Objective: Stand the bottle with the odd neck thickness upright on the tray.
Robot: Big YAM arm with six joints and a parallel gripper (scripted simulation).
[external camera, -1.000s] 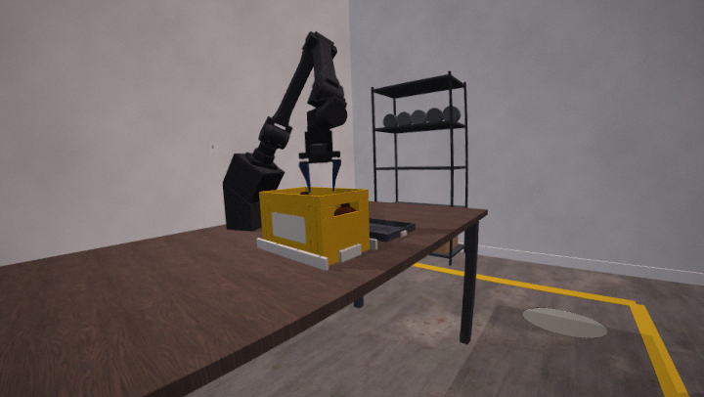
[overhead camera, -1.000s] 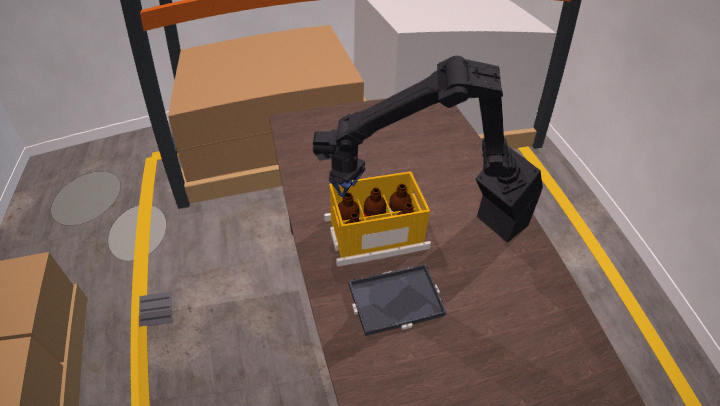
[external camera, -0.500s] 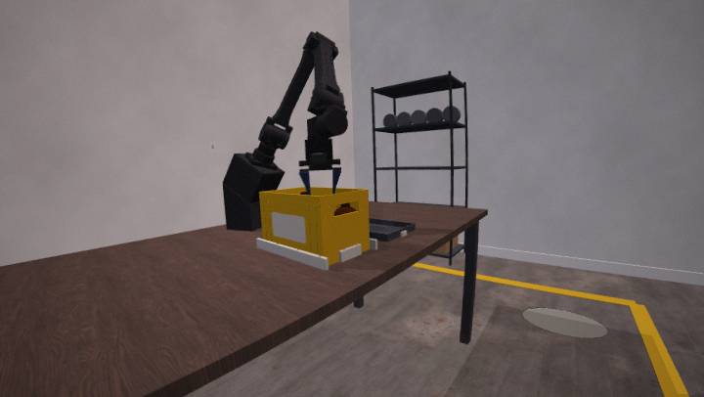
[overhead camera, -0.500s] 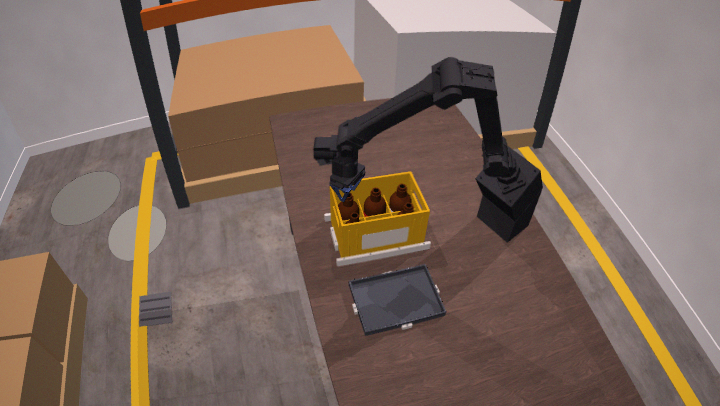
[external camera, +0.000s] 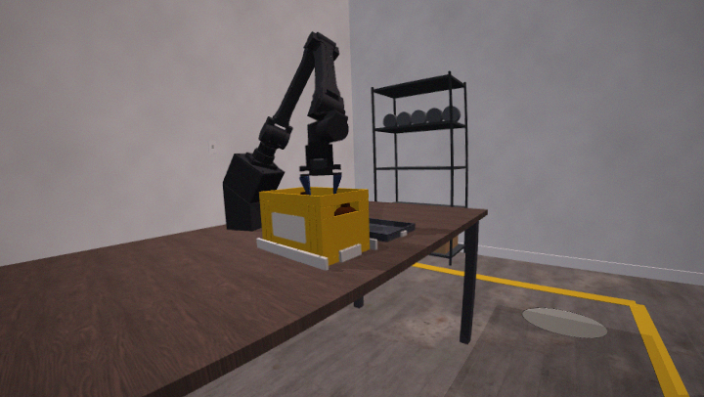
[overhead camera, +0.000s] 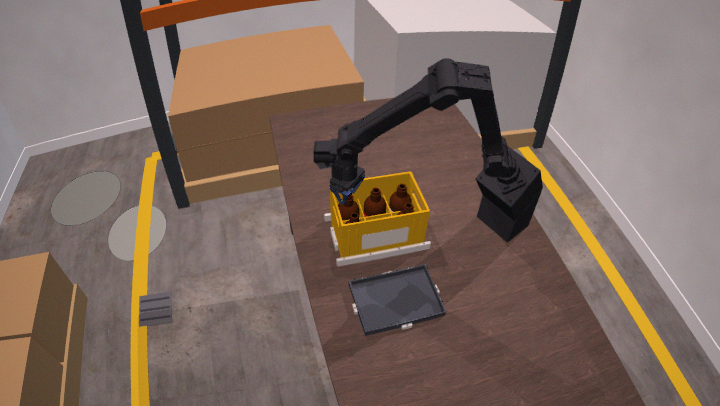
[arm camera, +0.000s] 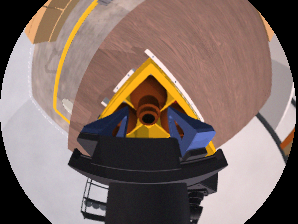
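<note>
The yellow crate (overhead camera: 347, 243) (external camera: 344, 232) (arm camera: 150, 68) holds brown bottles, all upright. In the top view the back row shows a left bottle (overhead camera: 348, 209), a middle bottle (overhead camera: 374, 205) and a right bottle (overhead camera: 400, 201); the mouths of a front left bottle (overhead camera: 354, 217) and a front right bottle (overhead camera: 408, 207) show in front. My gripper (overhead camera: 345, 197) (external camera: 322, 193) (arm camera: 148, 109) points down, open, its fingers on either side of the back left bottle's top. Neck differences are too small to tell. The dark tray (overhead camera: 370, 302) (external camera: 389, 232) has nothing on it.
White strips (overhead camera: 384, 254) (external camera: 290, 252) stand along the crate's foot. Small white blocks (overhead camera: 406, 326) sit around the tray. The crate's walls and dividers surround the bottles closely. The table's edge (overhead camera: 308, 272) runs to the left of the crate and tray.
</note>
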